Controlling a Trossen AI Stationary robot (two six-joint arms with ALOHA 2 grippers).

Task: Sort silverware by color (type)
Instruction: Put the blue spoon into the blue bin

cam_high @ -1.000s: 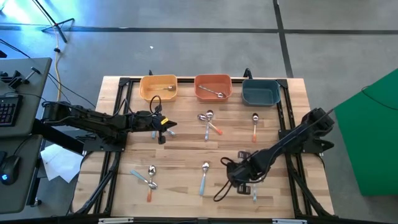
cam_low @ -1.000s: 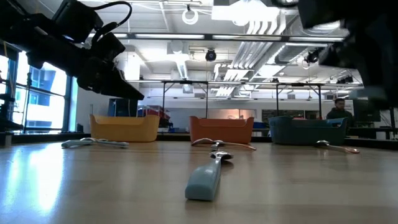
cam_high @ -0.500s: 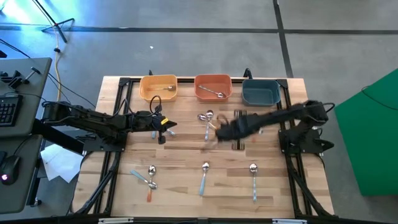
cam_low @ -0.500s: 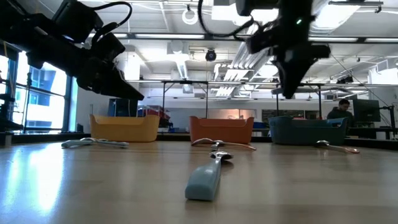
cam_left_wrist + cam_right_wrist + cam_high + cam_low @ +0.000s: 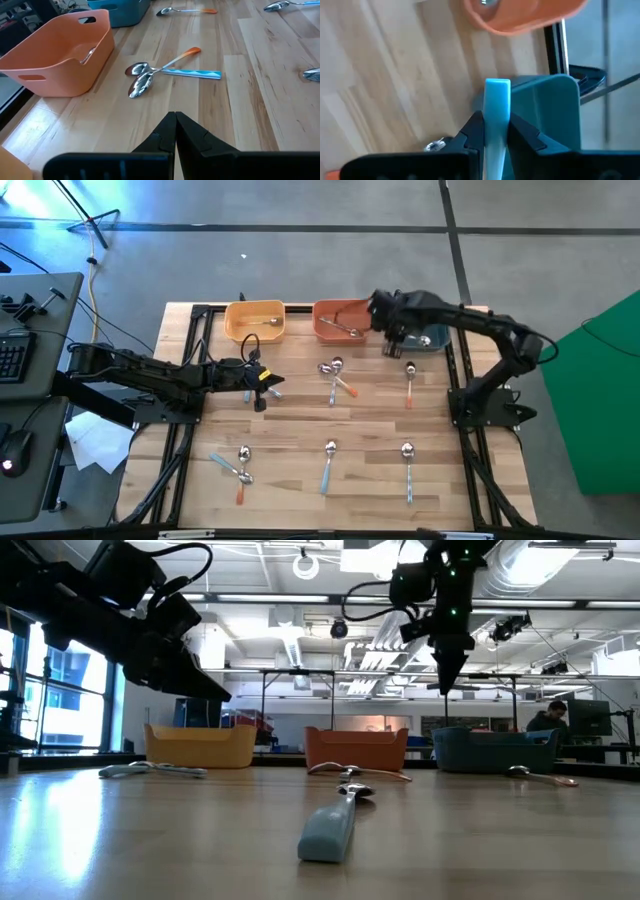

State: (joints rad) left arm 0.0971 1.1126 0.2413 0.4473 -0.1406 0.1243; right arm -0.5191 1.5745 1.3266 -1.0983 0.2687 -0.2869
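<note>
My right gripper (image 5: 392, 332) hangs above the gap between the orange bin (image 5: 320, 310) and the teal bin (image 5: 432, 335), shut on a light blue spoon handle (image 5: 497, 107); its bowl shows over the teal bin. My left gripper (image 5: 262, 388) is shut and waits over the table's left middle. Loose spoons lie flat on the wood: a crossed pair (image 5: 335, 375), an orange-handled one (image 5: 409, 378), a blue one (image 5: 327, 462), a silver one (image 5: 407, 465) and a cluster (image 5: 238, 468). One spoon lies in the yellow bin (image 5: 262, 323) and one in the orange bin (image 5: 342, 330). My right gripper pinches the light blue handle (image 5: 498, 125) between its two fingers, coming from above and pointing down. The handle runs along the fingers, and its squared free end (image 5: 498, 84) sticks out past the fingertips. The spoon is lifted clear of table and bins.
Yellow (image 5: 198, 747), orange (image 5: 355, 750) and teal (image 5: 495, 752) bins stand in a row along the far edge. A black frame borders the table. Bare wood lies between the spoon groups in the middle. A person sits far behind the table, to the right.
My right gripper has risen from the near right part of the table and swept toward the far edge, ending over the orange and teal bins, carrying the blue-handled spoon. My left arm has kept still.
</note>
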